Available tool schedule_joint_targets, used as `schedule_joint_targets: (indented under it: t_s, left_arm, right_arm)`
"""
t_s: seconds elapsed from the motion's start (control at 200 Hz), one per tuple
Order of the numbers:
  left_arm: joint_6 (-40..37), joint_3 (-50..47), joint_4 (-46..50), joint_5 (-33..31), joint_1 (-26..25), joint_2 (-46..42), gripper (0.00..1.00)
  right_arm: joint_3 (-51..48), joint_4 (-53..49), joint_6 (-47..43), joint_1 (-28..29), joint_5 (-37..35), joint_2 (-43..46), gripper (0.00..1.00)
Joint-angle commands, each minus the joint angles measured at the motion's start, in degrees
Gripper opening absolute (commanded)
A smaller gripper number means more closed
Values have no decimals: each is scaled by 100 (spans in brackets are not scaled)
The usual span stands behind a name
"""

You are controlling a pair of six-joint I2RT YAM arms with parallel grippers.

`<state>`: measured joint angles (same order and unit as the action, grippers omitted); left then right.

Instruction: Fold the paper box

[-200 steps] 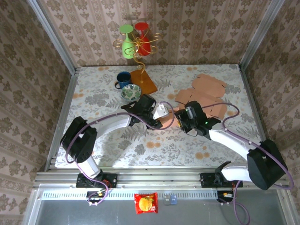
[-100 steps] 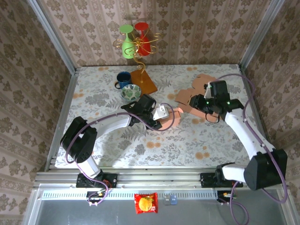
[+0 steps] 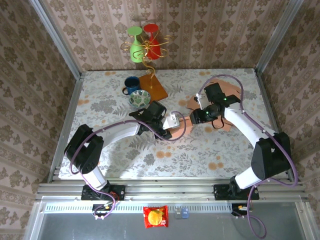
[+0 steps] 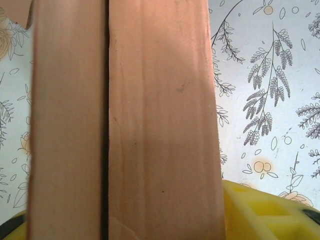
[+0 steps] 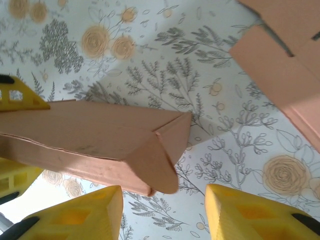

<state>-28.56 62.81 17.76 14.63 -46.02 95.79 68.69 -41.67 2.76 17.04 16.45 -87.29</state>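
Top external: paper box (image 3: 183, 121), packet (image 3: 156, 216) unreadable

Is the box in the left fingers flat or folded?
Partly folded: in the right wrist view the box shows panels bent along creases, forming a corner.

The bench (image 3: 165, 155) has a pale cover printed with flowers and leaves. On its far side, beyond the left fingers (image 4: 260, 210), stands a patterned bowl (image 3: 139, 99). A blue mug (image 3: 131, 84) stands just behind the bowl, and the flat wooden foot (image 3: 157, 90) of a wire stand is close beside both. Flat cardboard sheets (image 5: 285, 60) lie near the right fingers (image 5: 75, 215) and reach toward the far right corner.
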Motion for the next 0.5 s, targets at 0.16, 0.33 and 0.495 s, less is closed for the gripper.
schedule_joint_targets:
  t_s: [0.16,0.33,0.495]
  left_arm:
    - [-178,228,180,180,58,-80,53]
    - [-173,265,222,199,84,-38,53]
    - [-140,294,216,207,96,2,53]
  right_arm:
    - [255,-43,-266,69,-313,-167,41]
    - [378,-88,-322,105,-282,-301,32]
    - [379,-87,-330,119,-264,-309,27]
